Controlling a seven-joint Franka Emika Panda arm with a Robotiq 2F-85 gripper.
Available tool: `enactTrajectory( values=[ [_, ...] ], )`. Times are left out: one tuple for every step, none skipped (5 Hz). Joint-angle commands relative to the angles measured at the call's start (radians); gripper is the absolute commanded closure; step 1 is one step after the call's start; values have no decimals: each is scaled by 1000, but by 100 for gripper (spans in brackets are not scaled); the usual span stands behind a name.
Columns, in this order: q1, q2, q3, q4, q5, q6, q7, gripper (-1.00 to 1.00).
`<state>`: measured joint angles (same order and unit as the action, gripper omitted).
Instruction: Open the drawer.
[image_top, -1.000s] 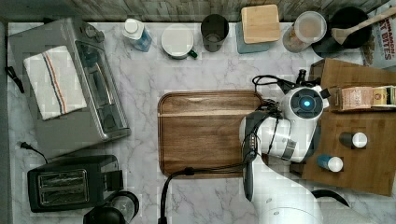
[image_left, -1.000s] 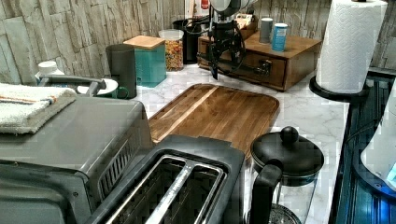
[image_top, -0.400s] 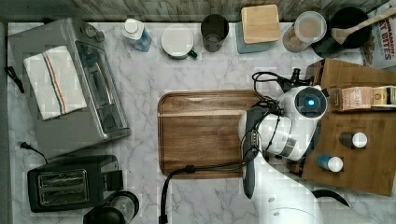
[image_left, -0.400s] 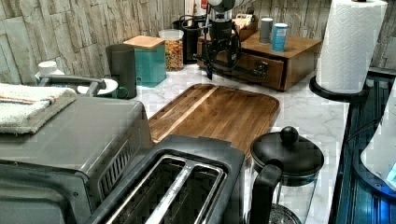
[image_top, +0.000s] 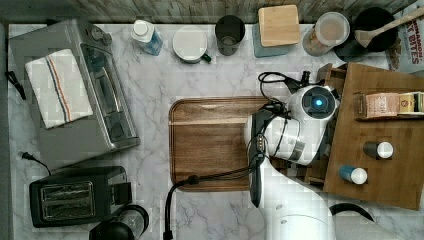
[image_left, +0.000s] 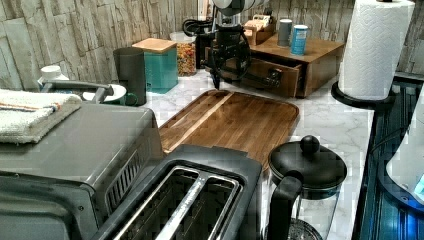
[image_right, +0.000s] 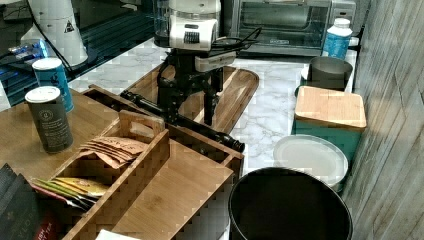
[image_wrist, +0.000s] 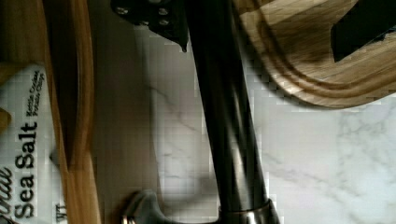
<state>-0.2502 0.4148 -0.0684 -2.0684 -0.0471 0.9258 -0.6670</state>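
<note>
Right view, left to right: shows the drawer standing a little proud of its wooden cabinet, with the black bar handle slanting from the right view's upper left down to its lower right. Shows the gripper dropped from above astride that bar, jaws spread and released, one finger on the cabinet side and one on the tray side. Wrist view confirms the bar running lengthwise through the gap, close against one of the fingers and apart from the other. Suggests a hooking pull rather than a clamp: travel at right angles to the bar's long axis, away from the cabinet and over the tray. Judges the drawer partly out, with more travel to go.

Top view, left to right: sets a toaster oven and a toaster at the far left, then bare marble countertop, then the dark wooden tray, then the cabinet at the right. Leaves open tray surface in the pull's path. Closes the scene with a plank wall behind the counter.
</note>
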Motion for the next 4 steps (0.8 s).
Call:
enactTrajectory(
  values=[
    [208, 58, 156, 204, 69, -24, 224, -100],
    [226, 75, 170, 237, 50, -25, 280, -100],
    [244, 88, 177, 281, 69, -59, 284, -100],
    [257, 80, 194, 305, 71, -109, 330, -100]
  ],
)
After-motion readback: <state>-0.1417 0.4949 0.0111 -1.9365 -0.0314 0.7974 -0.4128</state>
